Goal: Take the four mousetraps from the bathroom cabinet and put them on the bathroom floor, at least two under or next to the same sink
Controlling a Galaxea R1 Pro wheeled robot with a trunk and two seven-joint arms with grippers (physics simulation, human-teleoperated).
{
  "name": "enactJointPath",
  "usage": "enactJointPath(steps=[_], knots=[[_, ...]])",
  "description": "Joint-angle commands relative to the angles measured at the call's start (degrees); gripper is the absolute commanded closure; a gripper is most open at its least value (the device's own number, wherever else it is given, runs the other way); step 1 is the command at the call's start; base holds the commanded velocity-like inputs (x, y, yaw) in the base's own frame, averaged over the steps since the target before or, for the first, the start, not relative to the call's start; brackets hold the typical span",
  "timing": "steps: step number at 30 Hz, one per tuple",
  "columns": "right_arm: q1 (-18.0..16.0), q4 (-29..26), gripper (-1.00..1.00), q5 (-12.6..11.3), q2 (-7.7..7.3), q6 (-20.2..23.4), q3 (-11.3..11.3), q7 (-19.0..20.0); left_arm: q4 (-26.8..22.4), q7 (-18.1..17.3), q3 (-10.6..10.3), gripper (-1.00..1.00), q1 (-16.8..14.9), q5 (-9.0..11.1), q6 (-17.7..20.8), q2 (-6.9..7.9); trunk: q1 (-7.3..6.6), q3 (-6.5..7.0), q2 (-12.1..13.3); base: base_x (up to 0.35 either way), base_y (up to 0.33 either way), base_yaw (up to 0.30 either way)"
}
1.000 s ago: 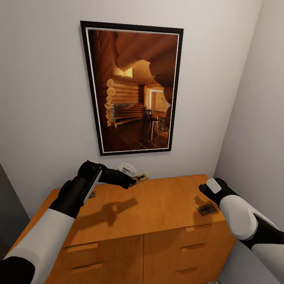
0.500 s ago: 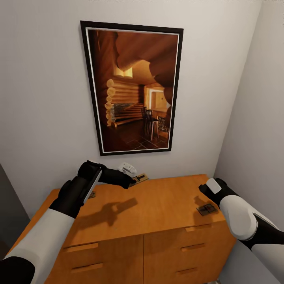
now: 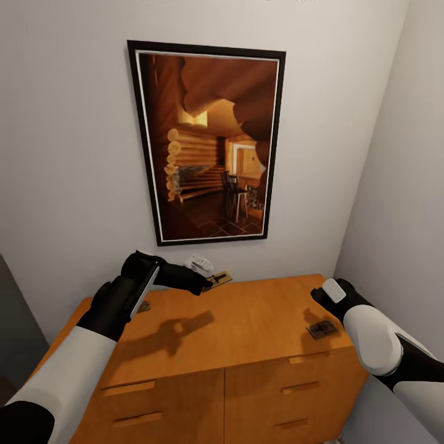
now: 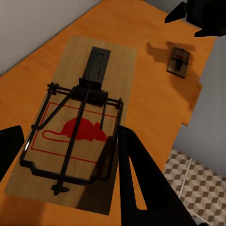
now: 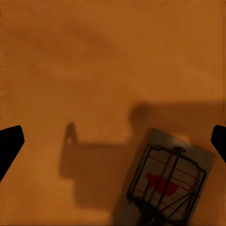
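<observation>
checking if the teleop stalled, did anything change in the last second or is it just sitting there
The whole robot shifted a little: the framed picture and cabinet sit slightly lower in view. Nothing was gripped or released. The left gripper holds a mousetrap near the back edge, the right gripper open above the mousetrap at the right, only the right trap flat on the cabinet top as before.

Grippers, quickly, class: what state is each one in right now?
Left gripper: closed on the sides of a mousetrap, holding it.
Right gripper: open, holding nothing, above the cabinet.
</observation>
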Motion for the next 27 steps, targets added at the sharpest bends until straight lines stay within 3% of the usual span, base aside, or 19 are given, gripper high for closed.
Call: enactJointPath(steps=[1, 7, 18, 27], knots=[[0.0, -0.1, -1.00, -0.6, -0.01, 0.2, 0.2, -0.3, -0.1, -0.6, 0.0, 1.00, -0.1, -0.6, 0.1, 0.02, -0.21, 0.08, 0.3, 0.000, 0.000, 0.000], [0.0, -0.1, -1.00, -0.6, -0.01, 0.2, 0.2, -0.3, -0.1, -0.6, 0.0, 1.00, -0.1, -0.6, 0.1, 0.03, -1.53, 1.16, 2.7, 0.000, 0.000, 0.000], [0.2, 0.0, -1.00, -0.6, -0.13, 0.3, 0.2, -0.3, 0.0, -0.5, 0.1, 1.00, -0.1, -0.7, 0.1, 0.15, -1.53, 1.16, 2.7, 0.000, 0.000, 0.000], [1.7, 0.3, -1.00, -0.8, -1.07, -0.1, 0.2, -0.4, 0.0, -0.5, 0.1, 1.00, -0.1, -0.8, 0.0, 0.24, -1.53, 1.16, 2.7, 0.000, 0.000, 0.000]])
